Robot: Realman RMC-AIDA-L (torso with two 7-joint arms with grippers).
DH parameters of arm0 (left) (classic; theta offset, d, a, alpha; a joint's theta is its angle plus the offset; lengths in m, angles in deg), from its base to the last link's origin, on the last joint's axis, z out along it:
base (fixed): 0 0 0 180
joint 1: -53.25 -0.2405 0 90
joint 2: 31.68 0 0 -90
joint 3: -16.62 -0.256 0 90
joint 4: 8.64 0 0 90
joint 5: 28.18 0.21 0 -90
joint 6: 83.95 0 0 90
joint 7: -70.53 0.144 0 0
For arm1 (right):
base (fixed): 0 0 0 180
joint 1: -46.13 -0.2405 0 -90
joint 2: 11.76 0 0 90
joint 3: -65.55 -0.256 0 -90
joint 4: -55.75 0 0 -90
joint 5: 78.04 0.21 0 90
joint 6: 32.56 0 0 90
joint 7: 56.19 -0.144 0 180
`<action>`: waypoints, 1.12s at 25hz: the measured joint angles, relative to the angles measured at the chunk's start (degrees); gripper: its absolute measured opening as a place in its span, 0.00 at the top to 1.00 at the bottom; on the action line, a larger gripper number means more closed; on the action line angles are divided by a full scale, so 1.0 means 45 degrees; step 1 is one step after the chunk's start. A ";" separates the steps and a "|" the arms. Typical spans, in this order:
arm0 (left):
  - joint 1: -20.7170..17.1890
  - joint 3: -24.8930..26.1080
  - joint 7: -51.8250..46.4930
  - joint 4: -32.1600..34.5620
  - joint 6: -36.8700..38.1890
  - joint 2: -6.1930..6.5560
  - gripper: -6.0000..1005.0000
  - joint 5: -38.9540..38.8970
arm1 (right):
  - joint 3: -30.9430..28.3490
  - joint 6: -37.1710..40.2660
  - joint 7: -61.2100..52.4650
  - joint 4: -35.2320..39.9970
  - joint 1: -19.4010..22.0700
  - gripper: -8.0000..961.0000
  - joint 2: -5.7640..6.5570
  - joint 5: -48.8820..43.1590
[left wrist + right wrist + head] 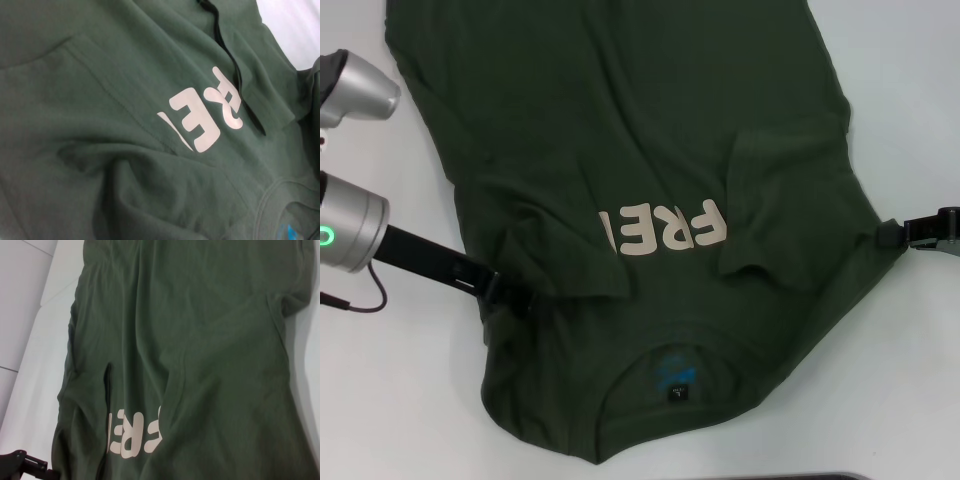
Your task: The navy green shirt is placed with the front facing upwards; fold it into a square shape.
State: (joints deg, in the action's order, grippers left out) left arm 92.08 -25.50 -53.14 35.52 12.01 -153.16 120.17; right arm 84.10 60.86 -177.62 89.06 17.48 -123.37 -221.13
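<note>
We find the navy green shirt spread front-up on the white table, collar toward the robot. Both sleeves are folded inward over the chest, each covering part of the cream lettering.

The left gripper sits at the shirt's left edge, beside the folded left sleeve, touching the cloth. The fabric bunches at its tip, but we cannot tell whether its fingers are closed on it. The right gripper sits at the shirt's right edge, beside the folded right sleeve; the cloth draws to a point at its tip, and its fingers are closed on it.

Only the head view shows the collar in full, with the blue print and a small black tag inside. The left wrist view shows the sleeve hem stitching and a corner of that print. The right wrist view shows the shirt's far body, and the left gripper at the opposite edge.
</note>
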 joint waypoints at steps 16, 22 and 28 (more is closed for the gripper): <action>-0.0059 0.0107 0.0108 0.0976 -0.0100 0.0055 0.57 -0.0868 | 0.0000 -0.0038 0.0050 -0.0001 -0.0097 0.95 0.0038 0.0127; -0.0332 0.0294 0.0147 0.1075 -0.0076 0.0313 0.57 -0.0923 | 0.0000 -0.0131 0.0046 -0.0001 -0.0136 0.95 0.0038 0.0138; -0.1024 0.0334 0.0043 0.1180 0.0050 0.0730 0.57 -0.0916 | 0.0021 -0.0344 0.0055 -0.0164 -0.0138 0.96 -0.0020 0.0141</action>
State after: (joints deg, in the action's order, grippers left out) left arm 87.47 -24.00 -52.95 40.83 12.23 -149.87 116.04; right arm 84.19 59.31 -177.37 88.32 16.86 -123.46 -220.49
